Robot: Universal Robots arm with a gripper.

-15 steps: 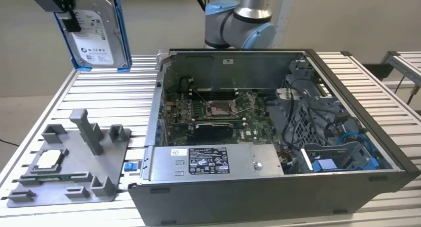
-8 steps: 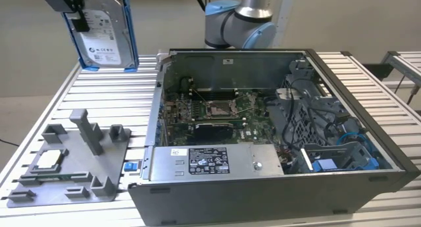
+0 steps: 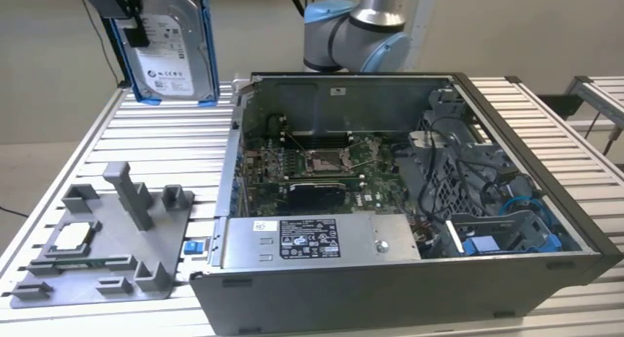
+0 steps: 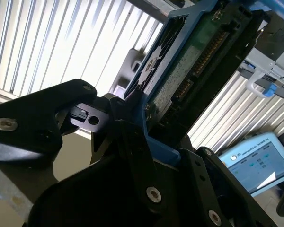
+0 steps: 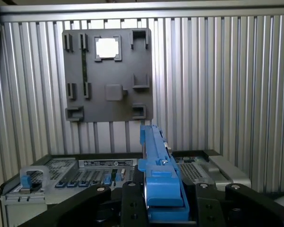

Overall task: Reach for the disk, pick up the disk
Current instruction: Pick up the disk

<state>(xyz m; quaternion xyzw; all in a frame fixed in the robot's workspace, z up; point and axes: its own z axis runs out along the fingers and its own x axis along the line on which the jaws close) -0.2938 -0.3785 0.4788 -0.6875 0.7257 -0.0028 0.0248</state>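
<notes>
Exterior view, tool seemingly clamping white-labelled disk

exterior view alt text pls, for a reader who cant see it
The hand grips the disk, a silver hard drive in blue rails, upright in the air at the exterior view's upper left, above a slatted metal table. An open computer case sits in the centre, with a grey fixture plate on the table at the lower left.

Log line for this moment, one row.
gripper: shut on disk | disk: upright, held above table | computer case: open, on table
</notes>
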